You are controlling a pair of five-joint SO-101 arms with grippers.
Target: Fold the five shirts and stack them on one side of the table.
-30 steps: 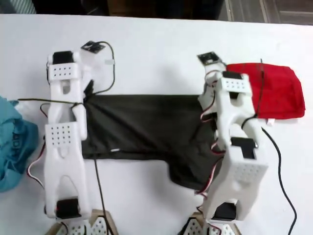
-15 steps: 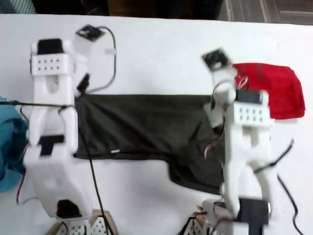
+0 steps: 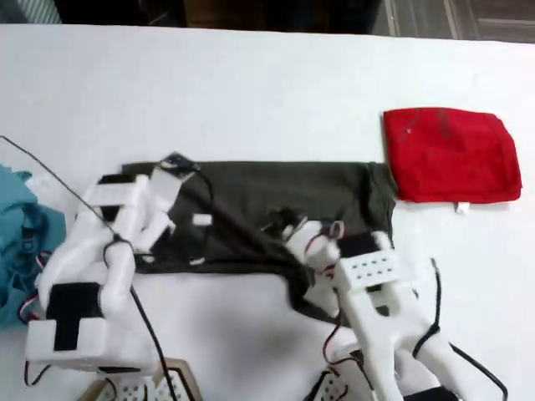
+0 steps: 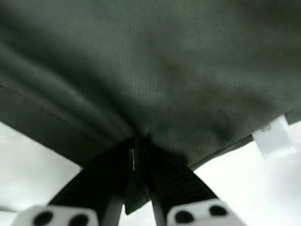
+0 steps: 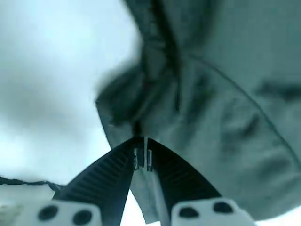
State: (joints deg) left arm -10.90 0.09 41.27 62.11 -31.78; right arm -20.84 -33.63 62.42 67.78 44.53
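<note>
A dark olive shirt (image 3: 276, 196) lies spread across the middle of the table (image 3: 276, 92). My left gripper (image 3: 159, 242) is over its left part and is shut on a pinch of the dark cloth (image 4: 155, 94). My right gripper (image 3: 311, 280) is at the shirt's near right part, shut on a bunched edge of the same cloth (image 5: 211, 108). A crease runs across the shirt between the two arms. A folded red shirt (image 3: 450, 154) lies at the far right. A crumpled teal shirt (image 3: 21, 242) sits at the left edge.
Bare white tabletop stretches behind the dark shirt and along the near right. Black cables (image 3: 50, 171) trail from both arms over the table. The arm bases (image 3: 138, 386) stand at the near edge.
Both arms have drawn back from the shirt's far edge toward the near edge of the table, each with dark cloth in its gripper. The red shirt now lies uncovered.
</note>
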